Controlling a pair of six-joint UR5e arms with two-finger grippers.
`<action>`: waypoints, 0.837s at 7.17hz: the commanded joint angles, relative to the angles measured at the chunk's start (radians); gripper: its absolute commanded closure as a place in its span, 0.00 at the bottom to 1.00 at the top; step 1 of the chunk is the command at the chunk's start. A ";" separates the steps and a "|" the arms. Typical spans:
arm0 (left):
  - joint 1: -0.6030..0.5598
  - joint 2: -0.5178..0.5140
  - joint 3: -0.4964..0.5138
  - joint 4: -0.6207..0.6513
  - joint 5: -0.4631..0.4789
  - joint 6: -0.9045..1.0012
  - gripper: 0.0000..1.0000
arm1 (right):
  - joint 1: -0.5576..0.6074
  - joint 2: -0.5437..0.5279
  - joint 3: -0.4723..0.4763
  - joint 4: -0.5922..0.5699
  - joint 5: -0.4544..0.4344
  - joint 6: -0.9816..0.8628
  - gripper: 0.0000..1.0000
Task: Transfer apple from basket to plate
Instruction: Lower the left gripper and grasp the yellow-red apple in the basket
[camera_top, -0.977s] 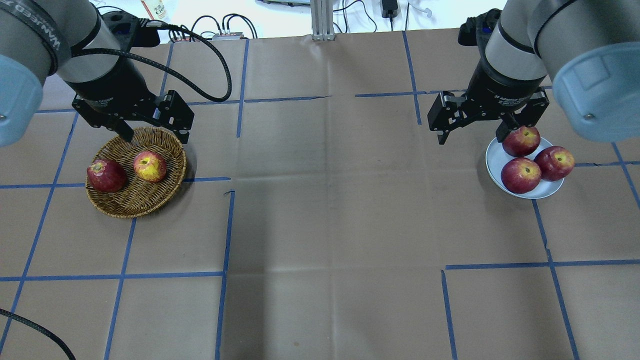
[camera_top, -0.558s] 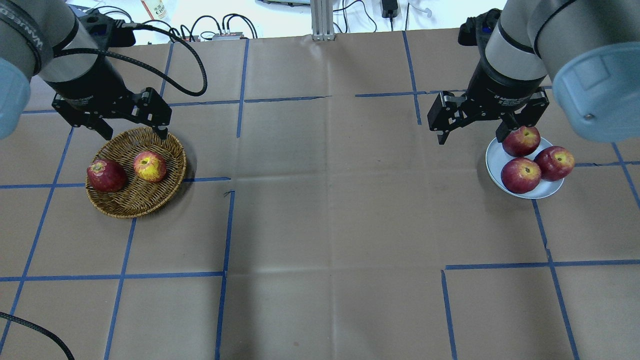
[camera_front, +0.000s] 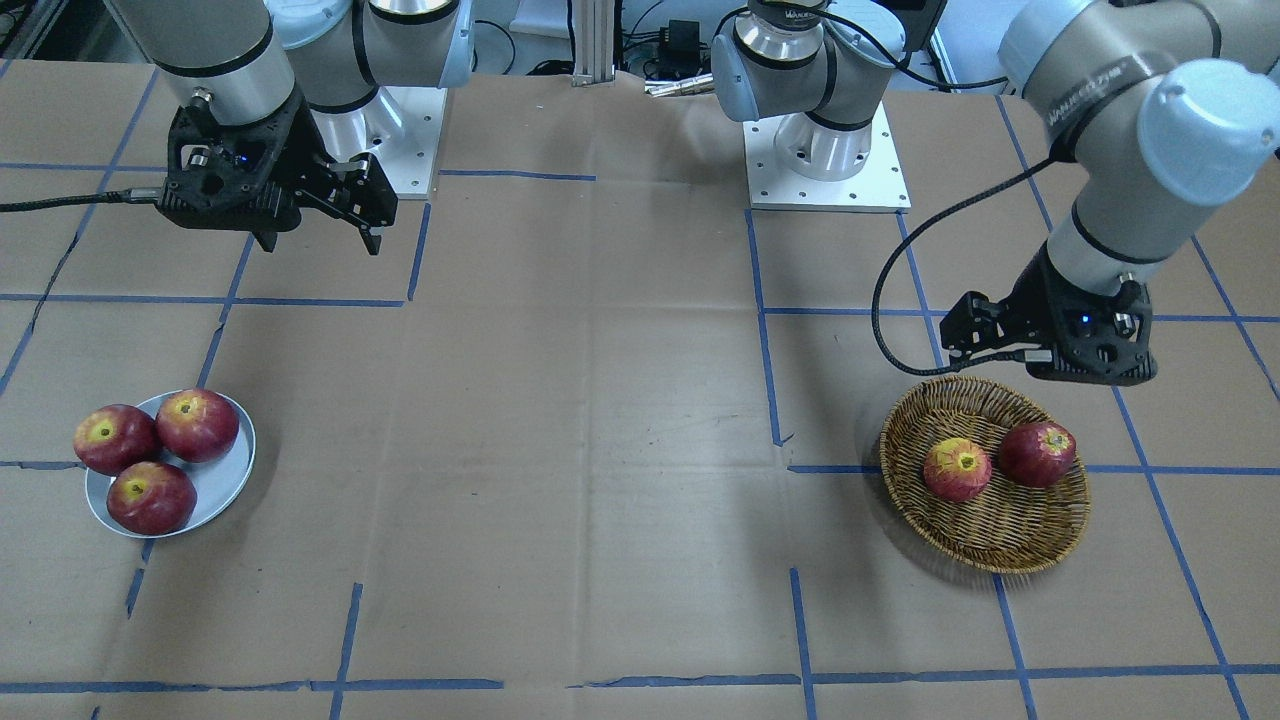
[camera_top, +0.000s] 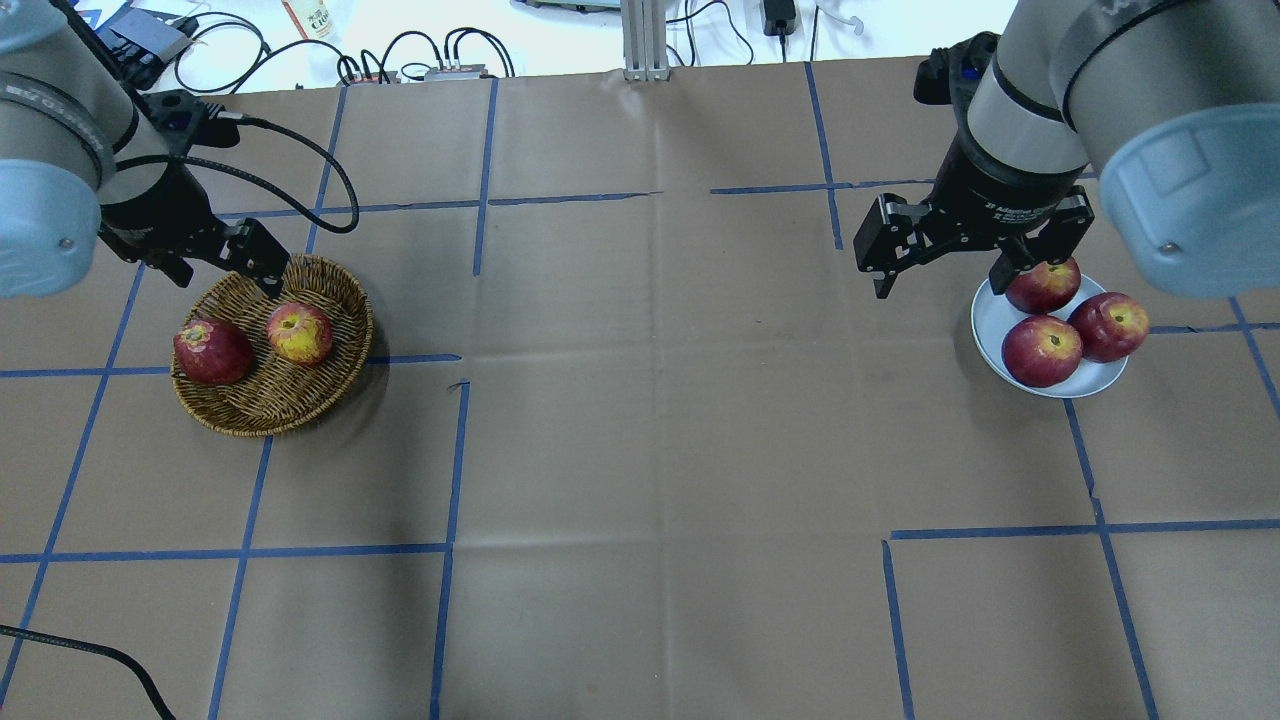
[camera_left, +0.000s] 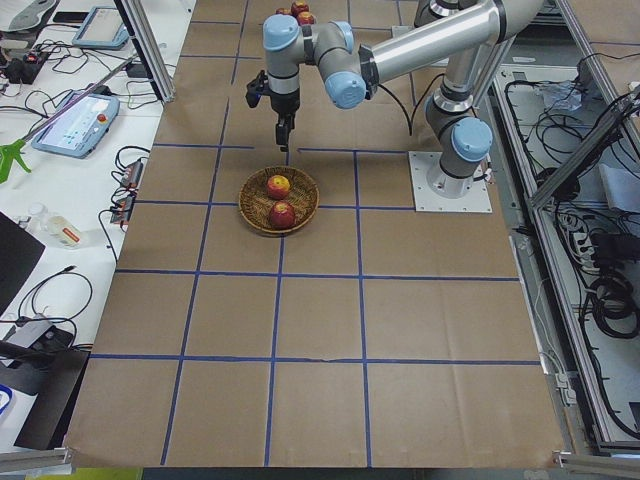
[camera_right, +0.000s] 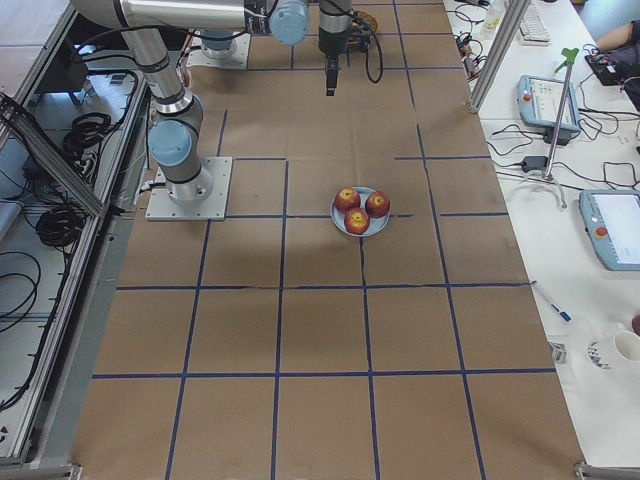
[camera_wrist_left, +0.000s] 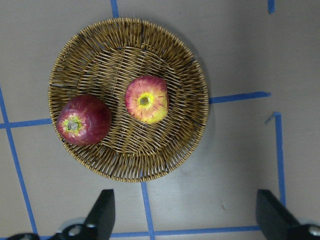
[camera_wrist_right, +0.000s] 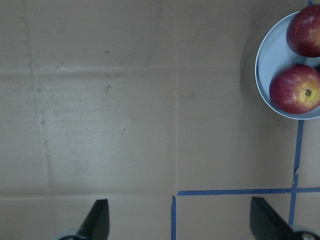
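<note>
The paler apple, orange-red with a yellow stem patch, lies in the wicker basket at the left, beside a dark red apple. The left wrist view shows the apple and the basket from above. My left gripper is open and empty, above the basket's far rim. The grey-blue plate sits at the right and holds three dark red apples. My right gripper is open and empty, raised beside the plate's far left edge. In the right wrist view the plate is at the top right.
The table is covered in brown paper with a blue tape grid. Cables and a metal post lie beyond the far edge. The left arm's black cable loops above the table behind the basket.
My left arm has swung toward the overhead view's left, and its gripper has shifted left along the basket's far rim. The right gripper has barely moved. The apples have not moved.
</note>
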 joint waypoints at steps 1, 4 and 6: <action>0.051 -0.092 -0.066 0.120 -0.010 0.087 0.01 | 0.000 -0.001 0.000 -0.005 -0.001 0.000 0.00; 0.050 -0.186 -0.065 0.236 -0.072 0.170 0.01 | 0.000 0.001 -0.006 -0.007 -0.001 0.000 0.00; 0.050 -0.224 -0.067 0.247 -0.068 0.170 0.01 | -0.002 0.002 -0.014 -0.002 -0.001 0.000 0.00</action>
